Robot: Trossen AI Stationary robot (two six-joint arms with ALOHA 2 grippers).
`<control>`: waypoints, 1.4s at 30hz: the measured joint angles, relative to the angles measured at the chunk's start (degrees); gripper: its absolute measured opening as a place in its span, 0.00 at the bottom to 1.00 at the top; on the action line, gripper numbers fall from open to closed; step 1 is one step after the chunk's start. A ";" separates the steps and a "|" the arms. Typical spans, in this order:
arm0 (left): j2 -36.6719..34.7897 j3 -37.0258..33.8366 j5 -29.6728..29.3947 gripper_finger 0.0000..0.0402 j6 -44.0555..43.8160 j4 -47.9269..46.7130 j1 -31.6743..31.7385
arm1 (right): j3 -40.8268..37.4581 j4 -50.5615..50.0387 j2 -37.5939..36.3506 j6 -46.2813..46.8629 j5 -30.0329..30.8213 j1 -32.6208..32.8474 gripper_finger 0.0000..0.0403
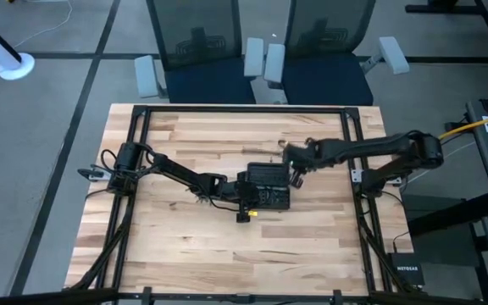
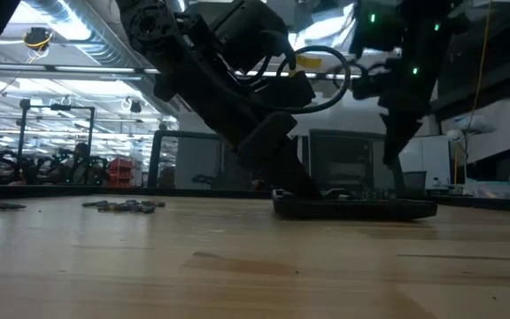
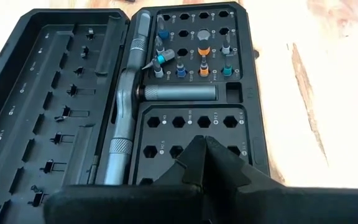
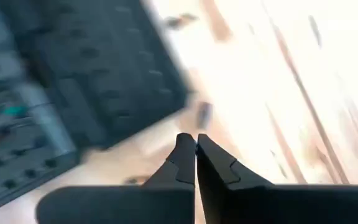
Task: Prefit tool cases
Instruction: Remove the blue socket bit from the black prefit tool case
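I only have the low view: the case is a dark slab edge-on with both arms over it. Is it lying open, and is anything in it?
Observer: Yes, the tool case lies open flat; the left wrist view shows a silver driver handle along its middle.
Operator: Any bits seated?
Observer: Several coloured bits stand in one slot grid; the grid nearest the left gripper shows only empty hex holes.
Operator: Where is the right gripper?
Observer: From above, the right gripper is at the case's right edge; its own view shows its jaws shut over bare wood beside the case.
Operator: Loose bits nearby?
Observer: Several small dark pieces lie on the table just off the case.
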 joint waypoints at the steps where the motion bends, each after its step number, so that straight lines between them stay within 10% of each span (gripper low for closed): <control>1: 0.00 0.00 0.03 0.00 0.00 -0.02 -0.04 | -0.91 0.30 -0.28 0.05 -0.85 -1.63 0.00; 9: 0.00 0.00 0.06 0.00 -0.03 -0.14 -0.03 | -5.93 5.32 0.74 -0.12 -11.85 -9.36 0.13; 22: 0.00 0.00 -0.90 0.00 -0.46 -0.20 -0.04 | -5.75 7.89 0.91 -6.02 -29.52 -2.52 0.41; 30: 0.00 -0.04 -1.25 0.00 -0.28 0.35 0.07 | -5.66 17.56 3.43 -7.27 -17.48 10.31 0.41; 42: 0.02 -0.04 -1.23 0.00 -0.26 0.44 0.07 | -5.66 20.52 7.29 -7.30 -14.15 11.48 0.30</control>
